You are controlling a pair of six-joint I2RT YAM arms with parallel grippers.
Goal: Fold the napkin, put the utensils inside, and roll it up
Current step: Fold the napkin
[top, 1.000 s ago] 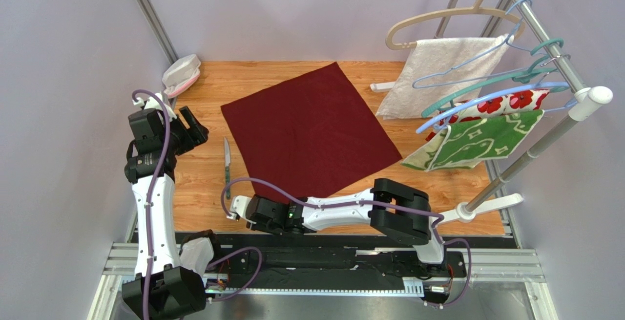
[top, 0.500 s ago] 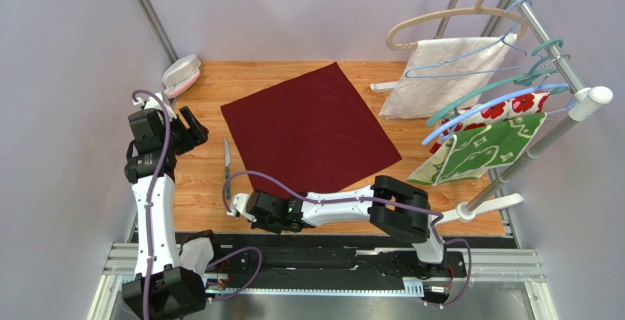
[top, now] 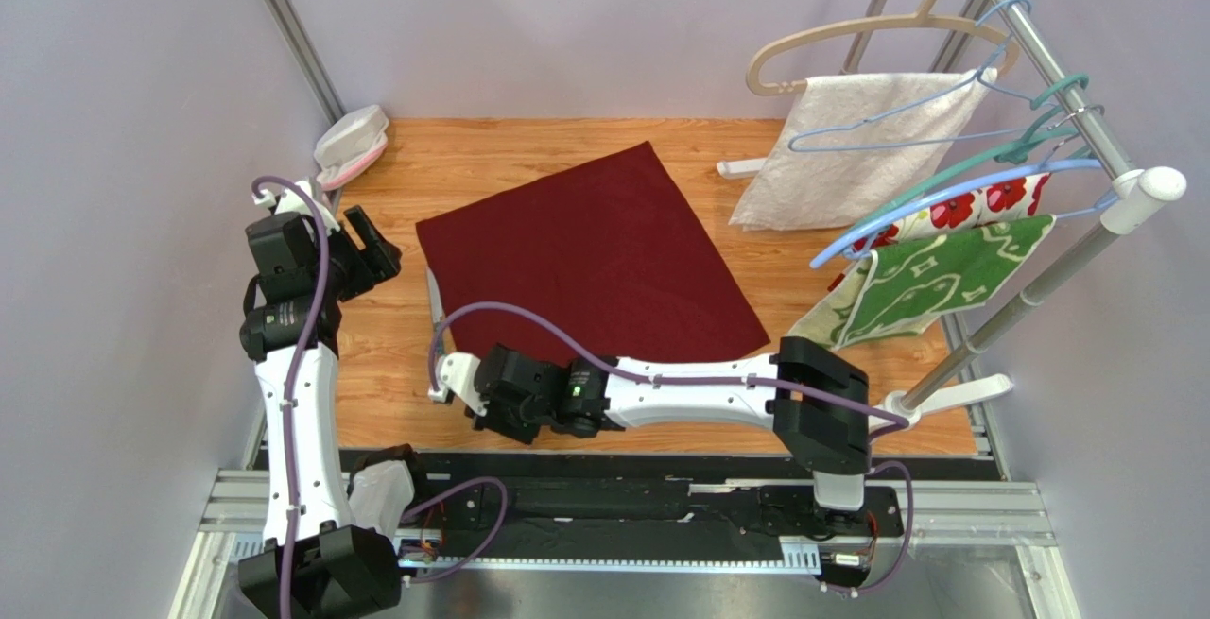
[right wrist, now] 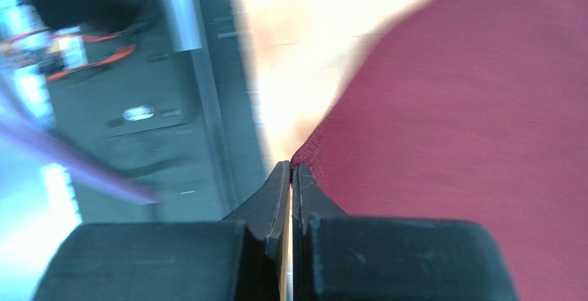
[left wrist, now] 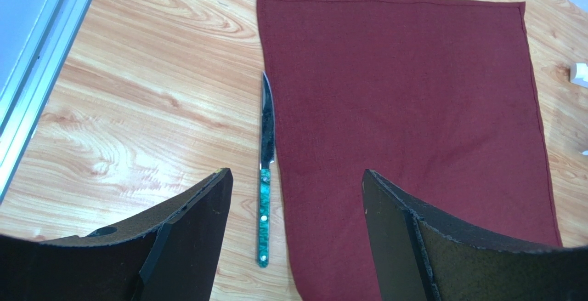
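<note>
The dark red napkin lies spread flat on the wooden table. My right gripper is low at the napkin's near-left corner. In the right wrist view its jaws are pressed together, pinching that corner at their very tips. A knife with a teal handle and silvery blade lies alongside the napkin's left edge, its blade showing in the top view. My left gripper hovers open above the knife and napkin edge, holding nothing.
A drying rack stands at the right with hangers, a white towel and red and green floral cloths. Its feet rest on the table. A pink and white object sits at the back left corner.
The right gripper has shut on the napkin's near corner and drawn it left. The napkin has slid and turned so its left edge now lies by the knife. The left arm is unchanged.
</note>
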